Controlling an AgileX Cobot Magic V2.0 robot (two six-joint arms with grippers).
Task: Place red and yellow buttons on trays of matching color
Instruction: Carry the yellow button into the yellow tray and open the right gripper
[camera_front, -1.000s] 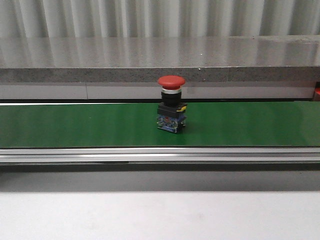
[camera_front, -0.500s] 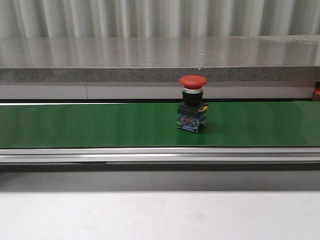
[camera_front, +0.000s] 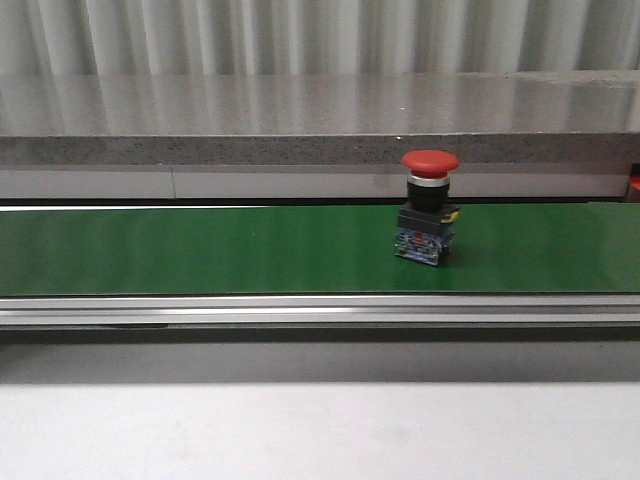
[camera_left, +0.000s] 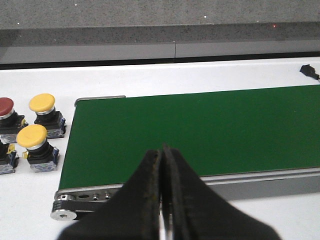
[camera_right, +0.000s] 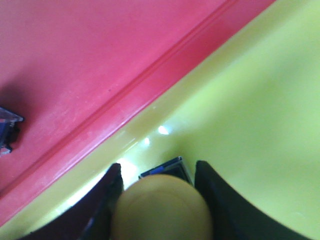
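Observation:
A red button (camera_front: 428, 205) stands upright on the green conveyor belt (camera_front: 200, 250), right of the middle in the front view; neither gripper shows there. My left gripper (camera_left: 162, 148) is shut with nothing in it, hanging over the belt's near rail. Off the belt's end sit two yellow buttons (camera_left: 42, 103) (camera_left: 31, 136) and another red button (camera_left: 5, 106). My right gripper (camera_right: 156, 167) is shut on a yellow button (camera_right: 162, 207), held just over the yellow tray (camera_right: 250, 100). The red tray (camera_right: 75, 60) lies alongside it.
A button's dark base (camera_right: 7, 131) lies on the red tray at the edge of the right wrist view. A grey stone ledge (camera_front: 320, 120) runs behind the belt. A metal rail (camera_front: 320, 310) borders the belt's front. A black cable end (camera_left: 310, 72) lies beyond the belt.
The red button has travelled to the right along the belt, from the middle to right of the middle.

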